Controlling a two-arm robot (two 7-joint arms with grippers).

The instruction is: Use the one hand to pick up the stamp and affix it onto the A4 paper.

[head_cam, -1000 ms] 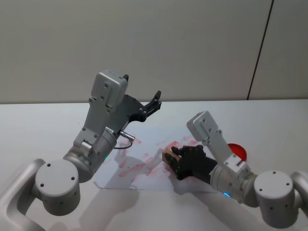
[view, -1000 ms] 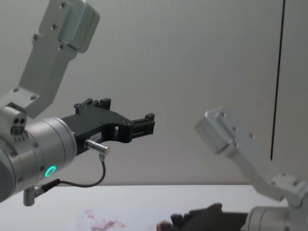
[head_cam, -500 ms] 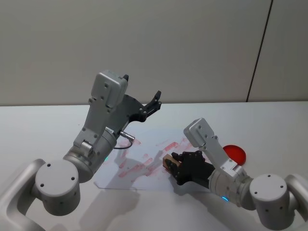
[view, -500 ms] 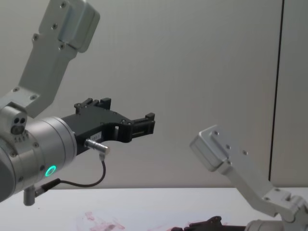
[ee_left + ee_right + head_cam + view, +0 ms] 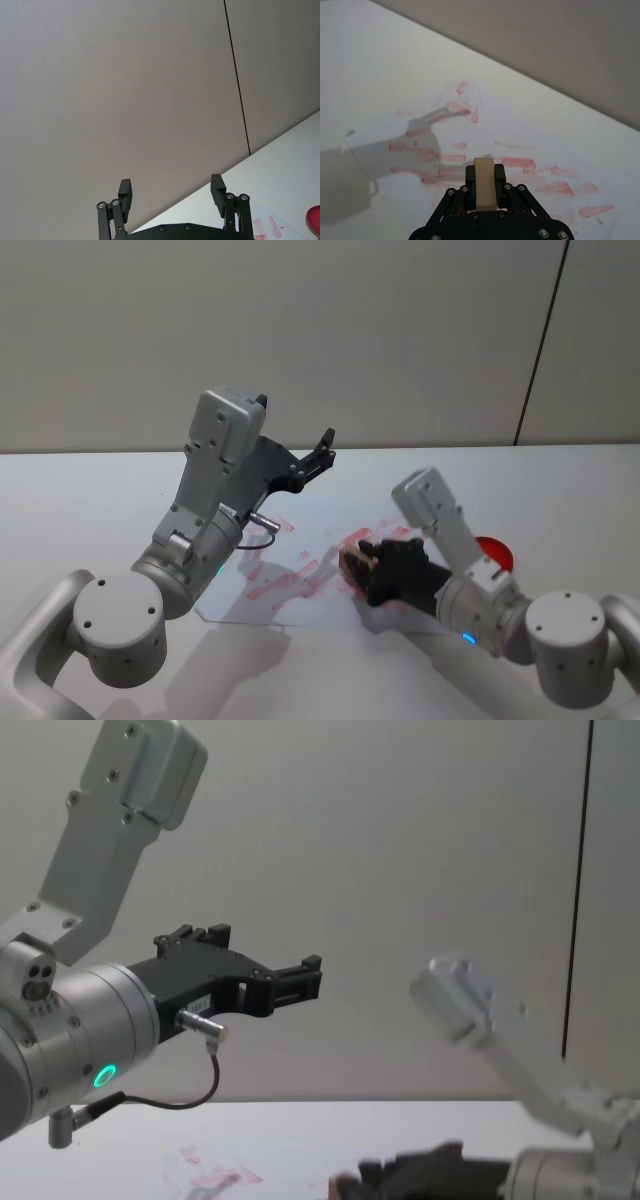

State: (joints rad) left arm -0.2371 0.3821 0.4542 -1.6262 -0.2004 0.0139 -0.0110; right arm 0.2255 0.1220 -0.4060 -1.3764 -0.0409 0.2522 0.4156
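As right claw clamps it, stamp juts past jaws.

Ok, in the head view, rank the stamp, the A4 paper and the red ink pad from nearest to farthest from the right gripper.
1. stamp: held in the right gripper's jaws.
2. A4 paper: directly beneath it.
3. red ink pad: off to its right, partly behind the arm.

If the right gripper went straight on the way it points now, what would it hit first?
Most likely the A4 paper: the right gripper, shut on the stamp, angles down at its ink-marked middle, so the stamp's tip would touch first. The gap is unclear.
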